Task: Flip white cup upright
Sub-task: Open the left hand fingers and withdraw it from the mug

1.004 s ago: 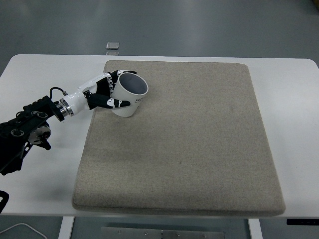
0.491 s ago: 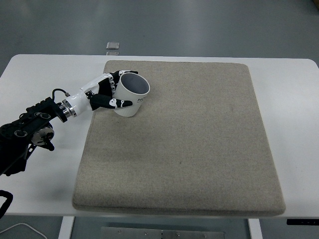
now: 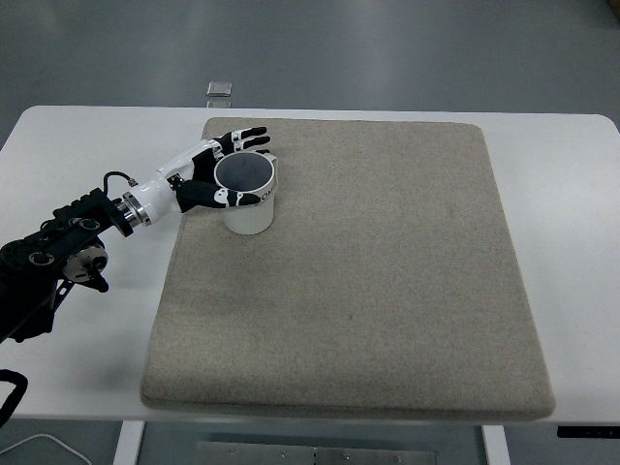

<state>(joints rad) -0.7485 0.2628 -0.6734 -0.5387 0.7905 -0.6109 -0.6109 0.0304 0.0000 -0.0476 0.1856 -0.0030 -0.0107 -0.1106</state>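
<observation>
The white cup (image 3: pixel 248 215) stands upright on the beige mat (image 3: pixel 368 281) near its far left corner, its mouth facing up. My left hand (image 3: pixel 232 167) is at the cup's left side. Its fingers (image 3: pixel 247 137) are stretched out behind the rim and spread. Its thumb (image 3: pixel 235 198) lies along the cup's near wall. The left arm comes in from the left edge over the white table (image 3: pixel 87 145). The right arm is out of view.
A small grey object (image 3: pixel 220 89) lies just beyond the table's far edge. The mat covers most of the table, with bare white strips at the left and right.
The cup has gone from tilted in my left hand to standing upright on the mat. The fingers have straightened and spread away from the cup's far side.
</observation>
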